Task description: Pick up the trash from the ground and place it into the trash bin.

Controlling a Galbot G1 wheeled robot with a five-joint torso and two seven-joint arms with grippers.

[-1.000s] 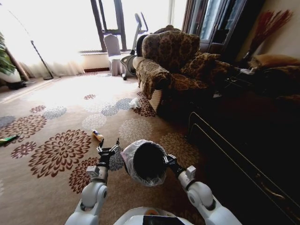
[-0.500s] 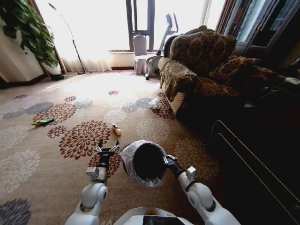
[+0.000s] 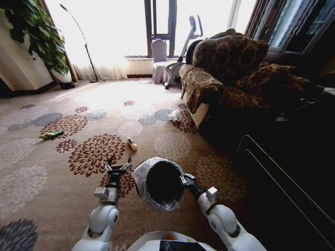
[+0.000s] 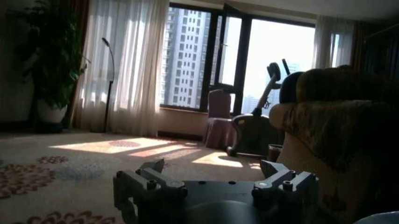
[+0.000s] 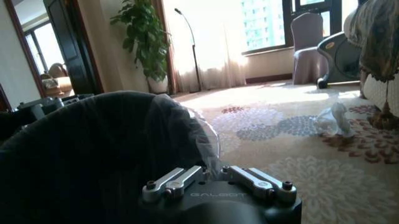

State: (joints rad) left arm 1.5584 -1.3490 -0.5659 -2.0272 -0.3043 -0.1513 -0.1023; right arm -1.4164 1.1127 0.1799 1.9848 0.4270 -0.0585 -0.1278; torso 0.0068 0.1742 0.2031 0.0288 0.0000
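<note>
The trash bin, black with a whitish liner, hangs just in front of me above the carpet. My right gripper is shut on its rim, as the right wrist view confirms for the gripper and bin. My left gripper stands open and empty beside the bin's left side. On the carpet ahead lie a yellowish piece, a green piece far to the left, and a white plastic bag near the armchair.
A patterned armchair stands ahead on the right, with a dark cabinet close along my right side. A plant, floor lamp, covered chair and exercise bike line the far window wall.
The whole picture has shifted right, so the camera has turned left: the plant and the green piece came further into view. Both arms and the held bin keep their place before me.
</note>
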